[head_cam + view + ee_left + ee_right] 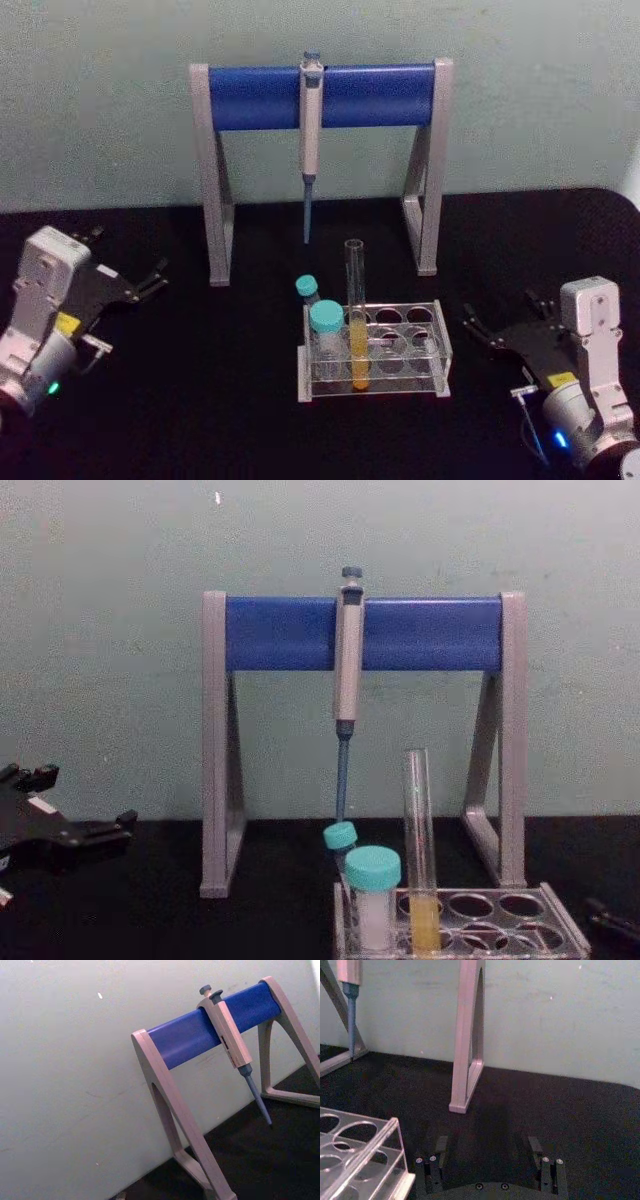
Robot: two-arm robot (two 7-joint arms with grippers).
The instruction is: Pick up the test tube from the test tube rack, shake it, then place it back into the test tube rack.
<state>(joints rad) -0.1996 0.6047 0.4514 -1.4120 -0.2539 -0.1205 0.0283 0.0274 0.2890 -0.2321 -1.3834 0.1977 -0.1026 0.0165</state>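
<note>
Tube (356, 318) stands upright in the rack (440, 352) at lower centre; left gripper (152, 279) and right gripper (478, 330) flank it, fingers apart.

- This is a laboratory bench, from what stands on it.
- A grey-and-blue pipette (310, 130) hangs from the blue bar of a grey pipette stand (320, 95) at the back of the black counter (200, 400).
- In front sits a clear test tube rack (375, 352) with round holes, holding an upright test tube (357, 315) with yellow-orange liquid in its lower part.
- Two teal-capped white vials (324, 325) stand at the rack's left end.
- A plain pale wall (120, 560) closes the space behind the counter.
</note>
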